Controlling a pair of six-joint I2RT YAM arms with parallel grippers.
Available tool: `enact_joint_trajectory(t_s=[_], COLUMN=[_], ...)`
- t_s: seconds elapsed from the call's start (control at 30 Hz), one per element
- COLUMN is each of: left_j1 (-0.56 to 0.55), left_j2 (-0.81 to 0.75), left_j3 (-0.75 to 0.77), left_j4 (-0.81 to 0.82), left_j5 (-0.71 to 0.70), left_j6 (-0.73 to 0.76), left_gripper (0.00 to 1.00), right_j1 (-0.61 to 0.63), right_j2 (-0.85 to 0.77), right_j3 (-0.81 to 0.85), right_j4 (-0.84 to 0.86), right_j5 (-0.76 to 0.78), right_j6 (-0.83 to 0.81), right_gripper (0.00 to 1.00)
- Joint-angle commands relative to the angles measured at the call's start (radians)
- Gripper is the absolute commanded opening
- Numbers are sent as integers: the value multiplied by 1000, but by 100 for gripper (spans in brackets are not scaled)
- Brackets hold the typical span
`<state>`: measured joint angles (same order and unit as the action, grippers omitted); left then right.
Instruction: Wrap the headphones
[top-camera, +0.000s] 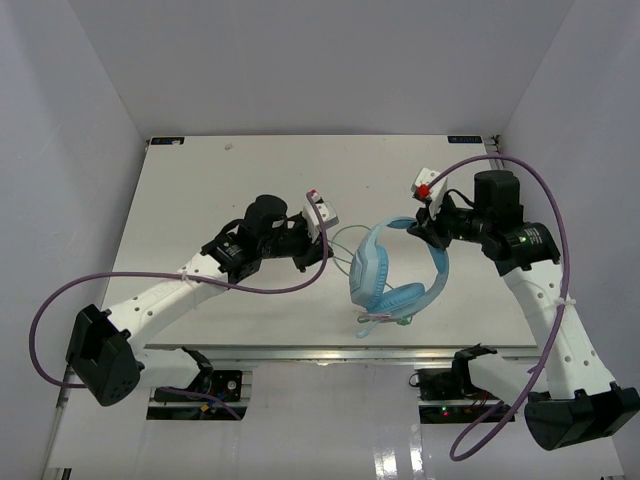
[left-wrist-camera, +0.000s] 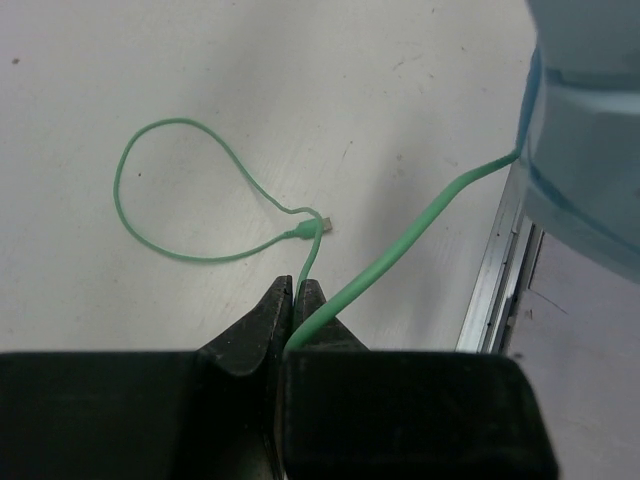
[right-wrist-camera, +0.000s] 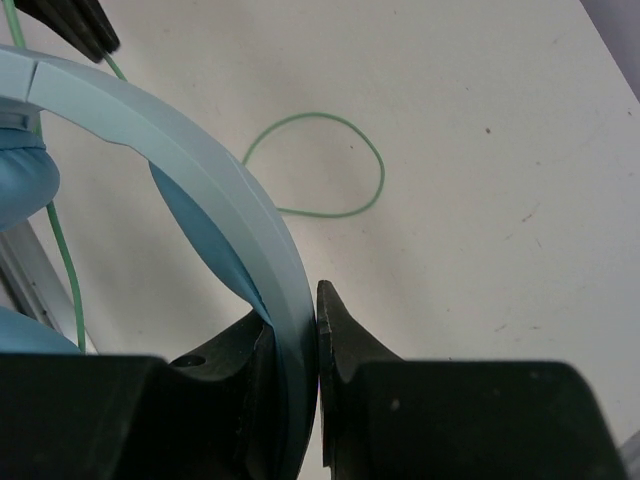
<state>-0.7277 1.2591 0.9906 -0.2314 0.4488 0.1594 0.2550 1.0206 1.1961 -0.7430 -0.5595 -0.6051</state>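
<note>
The light blue headphones (top-camera: 395, 275) hang in the air over the middle right of the table, ear cups toward the front edge. My right gripper (top-camera: 424, 231) is shut on the far part of the headband (right-wrist-camera: 250, 215); in the right wrist view the gripper (right-wrist-camera: 305, 320) pinches the band between both fingers. My left gripper (top-camera: 322, 248) is left of the headphones. It is shut (left-wrist-camera: 297, 292) on the thin green cable (left-wrist-camera: 400, 250), which runs from an ear cup (left-wrist-camera: 590, 130). Beyond the fingers the cable makes a loose loop (left-wrist-camera: 150, 235) in the air that ends in the small plug (left-wrist-camera: 325, 222).
Thick purple arm cables arc over the left (top-camera: 60, 300) and right (top-camera: 545, 200) sides. The table's metal front rail (top-camera: 340, 350) runs just in front of the ear cups and shows in the left wrist view (left-wrist-camera: 495, 280). White walls enclose the table.
</note>
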Motion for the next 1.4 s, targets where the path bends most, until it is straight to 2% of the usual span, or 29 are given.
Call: enact_joint_trajectory(t_s=[0.0, 0.17, 0.4, 0.57, 0.8, 0.97, 1.17, 1.37], left_j1=[9, 8, 9, 8, 8, 8, 8, 10], left_j2=[-23, 13, 125, 186, 159, 154, 171, 197], left_j3=[90, 174, 371, 432, 433, 446, 474, 429], left_j4=[-152, -287, -497, -605, -651, -626, -608, -590], left_j5=[-5, 18, 140, 191, 190, 261, 352, 401], left_j6=[31, 32, -22, -52, -33, -60, -111, -149], left_gripper=[0, 0, 2, 1, 1, 3, 7, 10], right_j1=[85, 167, 301, 342, 351, 353, 356, 356], right_j2=[-14, -16, -13, 8, 15, 18, 23, 23], right_j3=[-15, -53, -115, -158, -210, -248, -250, -248], right_j4=[29, 67, 166, 250, 357, 462, 533, 572], right_j5=[212, 388, 616, 773, 902, 985, 1013, 1006], right_j6=[-70, -134, -191, -225, -282, -320, -285, -214], right_gripper=[8, 8, 8, 8, 8, 8, 8, 8])
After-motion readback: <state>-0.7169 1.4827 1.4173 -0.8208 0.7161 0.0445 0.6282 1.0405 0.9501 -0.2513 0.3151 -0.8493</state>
